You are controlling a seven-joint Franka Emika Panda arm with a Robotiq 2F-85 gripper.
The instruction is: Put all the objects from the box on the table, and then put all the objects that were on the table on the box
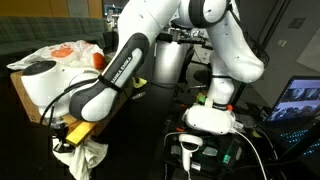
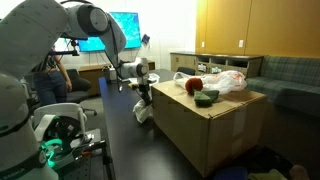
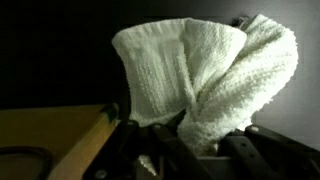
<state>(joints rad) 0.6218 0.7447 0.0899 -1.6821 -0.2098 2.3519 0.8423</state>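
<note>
- Wrist view: shows a white waffle-textured cloth bunched up and pinched in the jaws of the black Robotiq gripper. Jaws drawn almost fully together, with only fabric between them.
- Checked in both exterior views: cloth hangs limp straight below the gripper, long axis vertical. Cannot tell whether its lower end touches anything.
- Located the large brown cardboard box just beside the jaws. Gripper sits off the box's near corner, about level with its top edge, so most of the cloth hangs lower than the top, alongside the side wall.
- Took the black flat surface behind the cloth in the wrist view to be the dark tabletop, directly beneath the jaws.
- Noted a crumpled white plastic bag and a dark green item lying on the box top.
- Judged: if bound for the box, needs lifting until the hanging end clears the top edge, then carrying sideways over the cardboard. If bound for the tabletop, needs only lowering and letting go.
</note>
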